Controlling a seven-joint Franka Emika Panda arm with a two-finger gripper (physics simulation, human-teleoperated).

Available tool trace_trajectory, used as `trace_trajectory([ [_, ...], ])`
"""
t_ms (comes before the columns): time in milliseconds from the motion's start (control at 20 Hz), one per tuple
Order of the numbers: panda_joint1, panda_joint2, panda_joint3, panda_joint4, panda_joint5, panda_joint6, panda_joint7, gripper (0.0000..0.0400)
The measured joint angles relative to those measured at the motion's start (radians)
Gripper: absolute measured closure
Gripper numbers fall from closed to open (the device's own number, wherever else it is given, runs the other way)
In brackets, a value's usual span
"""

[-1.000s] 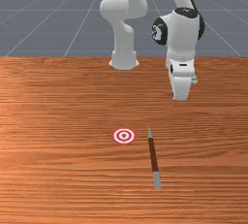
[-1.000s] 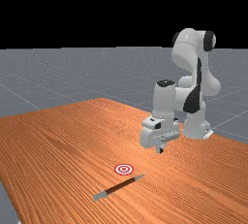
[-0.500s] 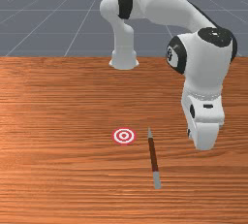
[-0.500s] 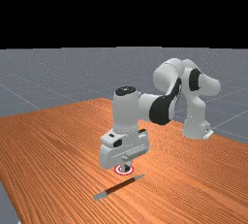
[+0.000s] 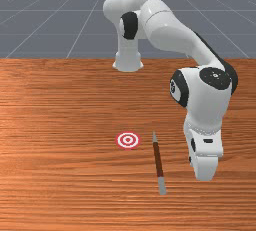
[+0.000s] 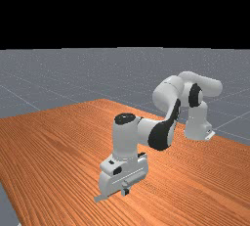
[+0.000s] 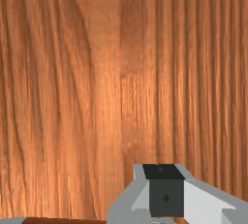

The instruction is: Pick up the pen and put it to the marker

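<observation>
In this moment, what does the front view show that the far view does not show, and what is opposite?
Front view: the round red-and-white marker, and the brown middle and pointed tip of the pen.

Far view: the pincer at the lower end of the arm, a corner of the table, and the black backdrop.

Both: the arm, the table, the grey floor and the pen's pale blunt end.

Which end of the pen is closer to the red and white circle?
The pointed grey tip of the pen; the blunt end is farther from the circle.
</observation>
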Motion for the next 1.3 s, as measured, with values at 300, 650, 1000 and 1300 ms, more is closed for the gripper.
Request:
trace_trajectory([
  [300,-0.005,0.009,-0.002,-0.007,-0.004,0.017,-0.016,0.04],
  [650,-0.016,0.026,-0.003,-0.006,-0.002,0.026,-0.021,0.04],
  [1000,-0.047,-0.014,0.011,-0.105,-0.014,0.083,-0.141,0.04],
  [1300,-0.201,-0.12,0.02,-0.299,-0.028,0.172,-0.389,0.04],
])
